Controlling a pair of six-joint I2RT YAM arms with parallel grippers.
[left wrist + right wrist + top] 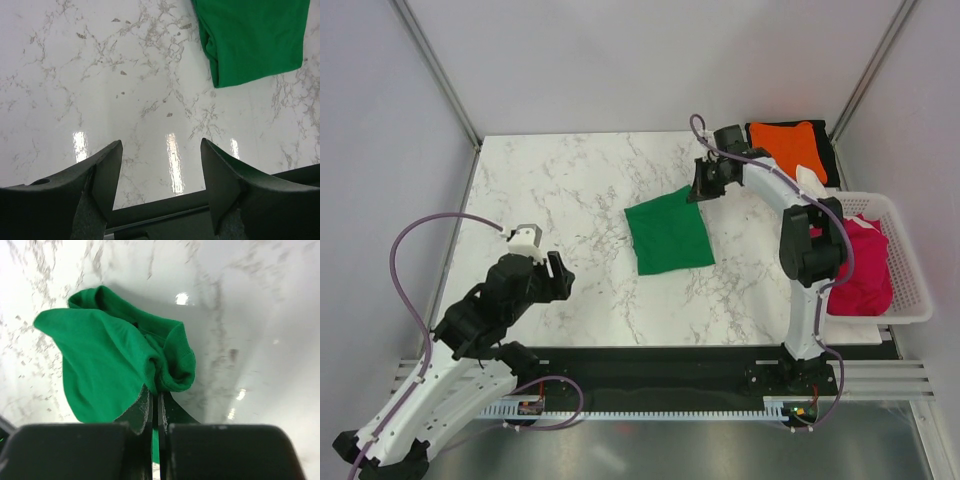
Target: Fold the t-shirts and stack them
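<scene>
Top external, green t-shirt (668, 236) lengthwise near-to-far, right gripper (697, 192) pinching far corner.

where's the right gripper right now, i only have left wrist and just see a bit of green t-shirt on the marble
Observer: The right gripper is shut on the far corner of the green t-shirt, and the cloth is bunched up there.
Operator: ok, any stack started somewhere
Observer: An orange t-shirt lies folded on top of a black t-shirt at the far right corner of the marble table.
</scene>
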